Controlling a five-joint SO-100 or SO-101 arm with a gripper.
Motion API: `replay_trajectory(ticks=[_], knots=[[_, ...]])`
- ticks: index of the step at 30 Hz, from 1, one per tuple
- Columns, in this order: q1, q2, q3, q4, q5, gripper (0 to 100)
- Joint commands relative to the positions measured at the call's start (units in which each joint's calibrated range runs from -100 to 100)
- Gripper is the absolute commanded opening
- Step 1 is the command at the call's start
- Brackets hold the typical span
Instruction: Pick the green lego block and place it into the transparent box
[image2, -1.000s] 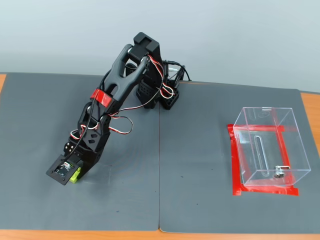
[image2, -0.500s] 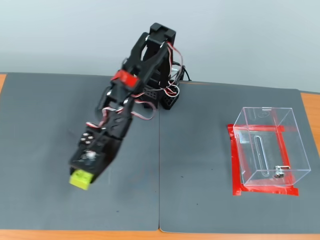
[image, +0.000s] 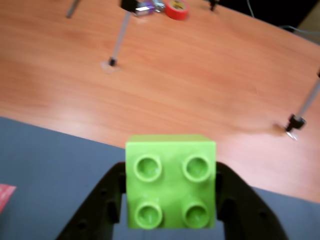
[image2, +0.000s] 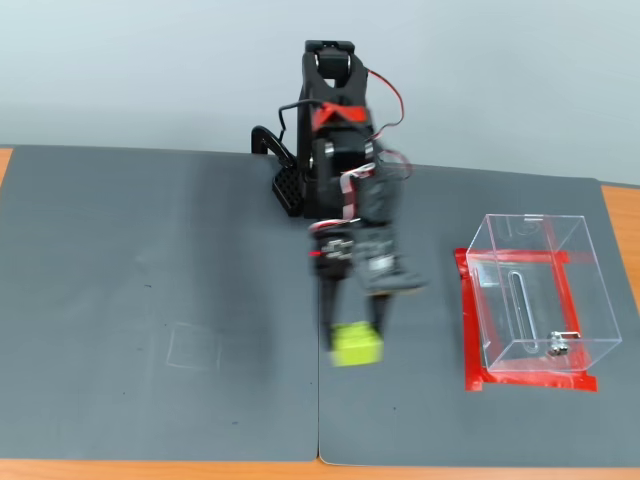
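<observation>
A: What is seen of the largest things first?

B: In the fixed view a wooden table (image2: 620, 215) is covered by a dark grey mat (image2: 150, 300), with a seam down the middle. The black arm (image2: 335, 130) is based at the far middle of the mat and is stretched toward the near side, slightly blurred.

A: And the transparent box (image2: 540, 300)?

B: It is seen at the right of the mat, standing upright inside a frame of red tape (image2: 530, 382). Its long axis runs near to far. A narrow slot (image2: 518, 305) is cut in one wall, and a small metal latch (image2: 558, 345) is seen at its near end.

A: How is the hand (image2: 352, 335) held?

B: It is clenched on the green lego block (image2: 356, 345), which is gripped between the two black fingers (image: 102, 197), one on each side, as the wrist view shows.

A: Where is the block (image: 171, 182), and how is it turned?

B: It is held above the mat near the seam, left of the box and well apart from it. The block is nearly square, so no long axis can be told. In the wrist view its four studs are turned toward the camera, and the bare table is seen beyond it.
</observation>
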Motion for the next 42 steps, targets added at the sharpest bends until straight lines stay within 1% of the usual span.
replay_trajectory(ticks=[1, 9, 17, 22, 29, 42], knots=[[-7.6, -3.2, -3.0, 0.2, -0.1, 6], [-24.8, -2.9, -3.0, -0.4, -0.1, 6], [-36.1, -1.4, -3.1, -0.5, -0.1, 6], [-39.4, 2.3, -6.7, -0.4, -0.1, 6], [-40.8, 10.1, -13.1, -0.1, -0.1, 6], [-43.2, 15.5, -14.0, 0.2, -0.1, 6]])
